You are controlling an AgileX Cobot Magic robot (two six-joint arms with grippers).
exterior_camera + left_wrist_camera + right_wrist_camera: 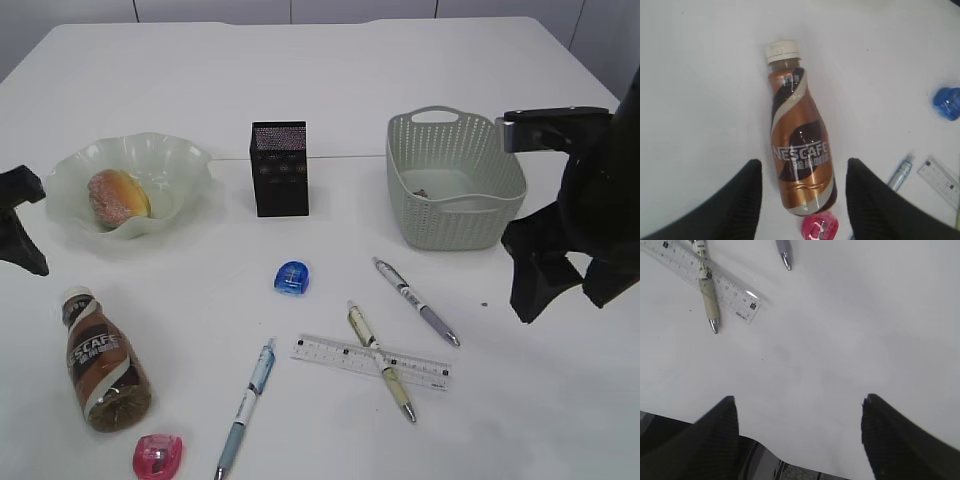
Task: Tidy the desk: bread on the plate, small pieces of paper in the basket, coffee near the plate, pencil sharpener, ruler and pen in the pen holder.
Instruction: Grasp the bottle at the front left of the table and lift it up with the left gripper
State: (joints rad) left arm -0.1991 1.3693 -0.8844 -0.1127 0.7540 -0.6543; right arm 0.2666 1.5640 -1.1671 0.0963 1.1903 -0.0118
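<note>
From the exterior, the golden-brown speckled bun lies in the ruffled pale green glass plate, beside the black mesh pen holder; both grippers are cut off at the frame edges. The left wrist view shows the left gripper parted, straddling the lying brown coffee bottle without clamping it; the right wrist view shows the right gripper wide apart over bare white desk, empty, the clear plastic ruler partly out of frame.

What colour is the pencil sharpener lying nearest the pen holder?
Blue; the sharpener lies in front of the black pen holder, clearest in the exterior view.

Exterior: front, slanting down over desk. Wrist views: close, downward; share ruler.
</note>
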